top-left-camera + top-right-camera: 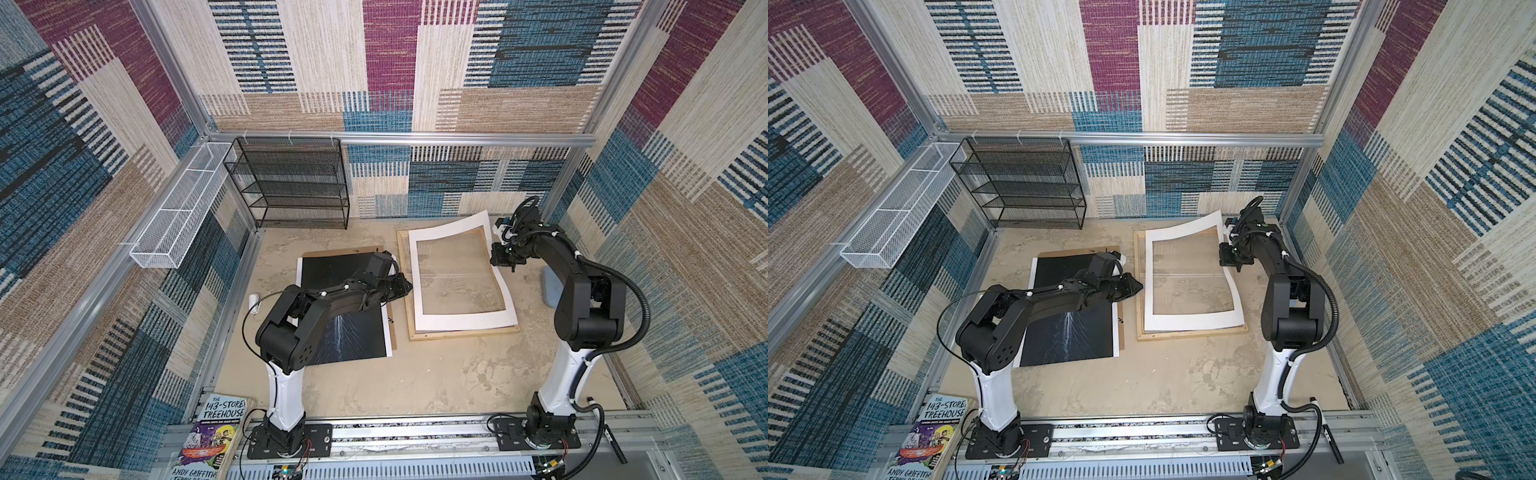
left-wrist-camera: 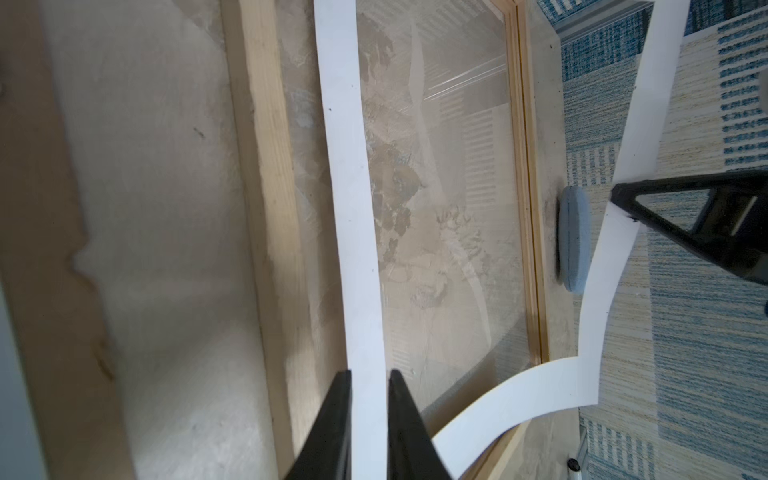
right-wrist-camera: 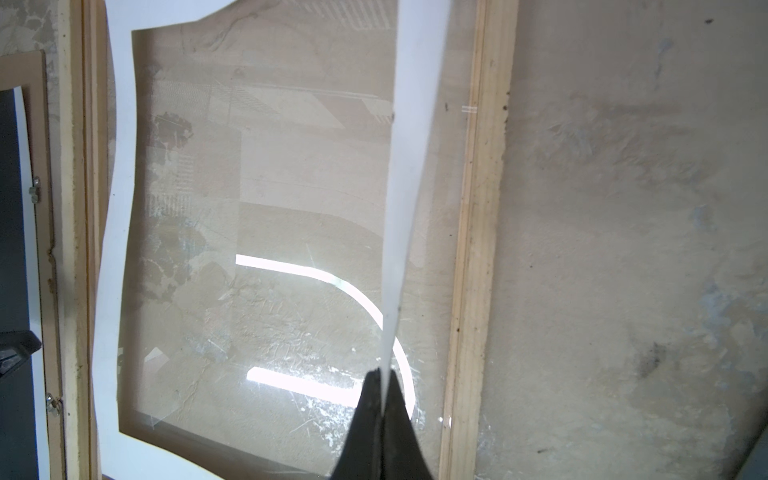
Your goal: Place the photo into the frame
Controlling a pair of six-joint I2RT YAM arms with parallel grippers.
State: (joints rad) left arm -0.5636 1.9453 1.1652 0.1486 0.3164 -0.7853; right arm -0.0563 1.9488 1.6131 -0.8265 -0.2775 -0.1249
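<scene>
Right fingers [image 3: 365, 428] on mat [image 3: 411, 124], elbow [image 1: 590, 303] high

Patchwork woven walls [image 1: 390, 62] in blue, magenta and beige enclose my mottled beige desk [image 1: 415, 382]. A black mesh shelf rack [image 1: 291, 187] stands at the back, a white wire basket [image 1: 178, 216] beside it.

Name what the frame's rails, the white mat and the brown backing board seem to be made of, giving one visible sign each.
Frame rails: pale unfinished-looking wood; grain lines show.
White mat: thin matte card or stiff paper; it bows where lifted.
Brown backing board: probably hardboard, dull finish; its edge looks chipped and fibrous.
</scene>
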